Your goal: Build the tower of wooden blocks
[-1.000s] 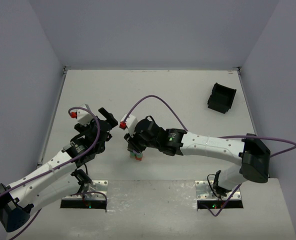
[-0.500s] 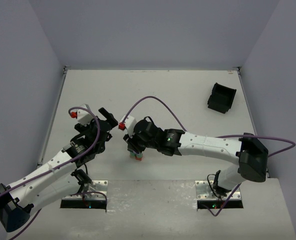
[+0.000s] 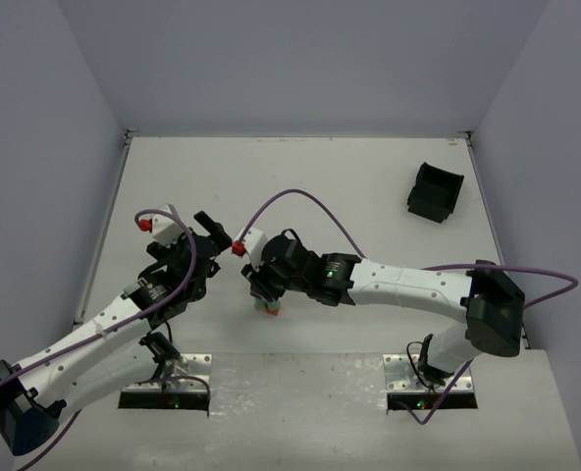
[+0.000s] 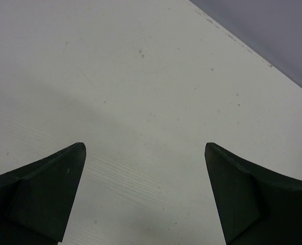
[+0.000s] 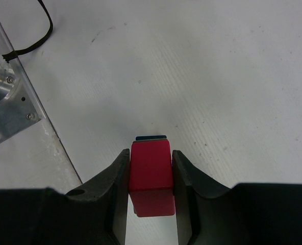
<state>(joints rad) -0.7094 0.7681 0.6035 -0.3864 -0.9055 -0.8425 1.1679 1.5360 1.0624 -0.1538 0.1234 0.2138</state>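
— Where did everything sit?
— On the table (image 3: pixel 369 186), the black bin (image 3: pixel 435 191) lay at two o'clock from centre. The tower (image 3: pixel 268 307) stood at six o'clock, on the near side of centre.
— And your jaws?
— My left gripper (image 4: pixel 145 148) gaped wide over bare tabletop, holding nothing. My right gripper (image 5: pixel 150 153) pinched the red block (image 5: pixel 151 176) over the tower. I couldn't tell whether it touched.

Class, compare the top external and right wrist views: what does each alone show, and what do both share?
Only the top external view shows the left arm, the black bin and the tower's green and orange blocks. Only the right wrist view shows the red block clamped between the right end effector's fingers, with a darker block's edge just beyond it. Both show the white table and the right end effector.
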